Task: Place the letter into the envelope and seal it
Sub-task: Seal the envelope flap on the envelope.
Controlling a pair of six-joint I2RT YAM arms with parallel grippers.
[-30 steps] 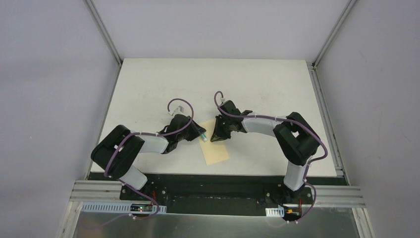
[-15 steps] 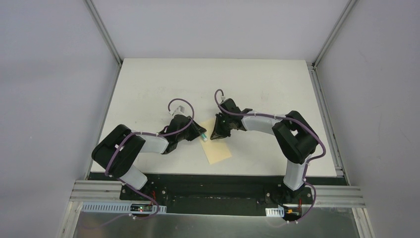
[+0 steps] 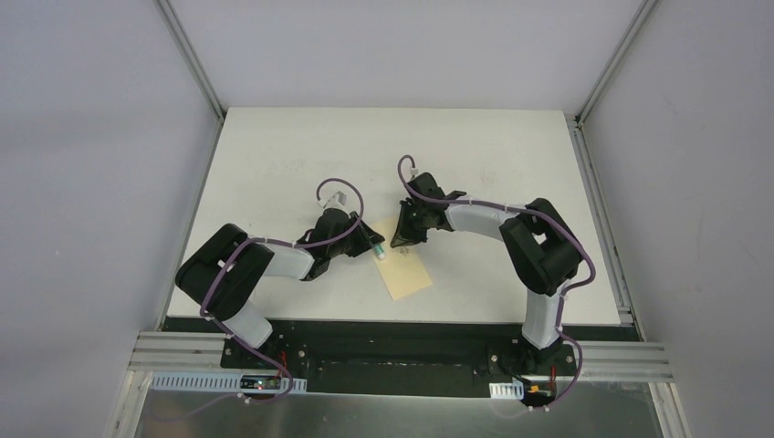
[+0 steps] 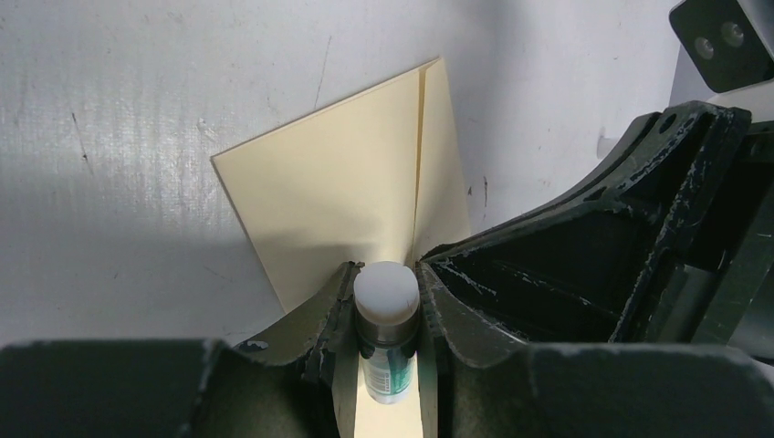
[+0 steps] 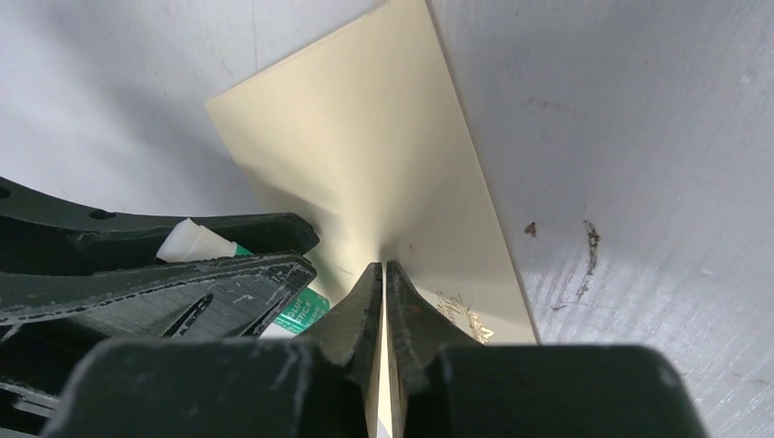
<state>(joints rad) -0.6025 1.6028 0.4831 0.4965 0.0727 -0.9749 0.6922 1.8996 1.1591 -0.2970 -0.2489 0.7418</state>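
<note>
The yellow-tan envelope (image 3: 409,276) lies on the white table between the arms. It also shows in the left wrist view (image 4: 338,173) and the right wrist view (image 5: 365,137), with gold lettering near one edge. My left gripper (image 3: 372,248) (image 4: 386,283) is shut on a small white-green glue stick (image 4: 386,297) (image 3: 377,254), its white tip pointing at the envelope's far end. My right gripper (image 3: 402,239) (image 5: 384,274) is shut, pressing on the face of the envelope at that same end, close beside the left fingers. The letter is not in view.
The table (image 3: 493,164) is bounded by grey walls with metal frame rails at its left, right and back edges. The two grippers nearly touch over the envelope's upper end. The arm bases stand at the near edge.
Both grippers have moved slightly away from the bases. The envelope has shifted and turned a little with them. The glue stick stays in the left gripper.
</note>
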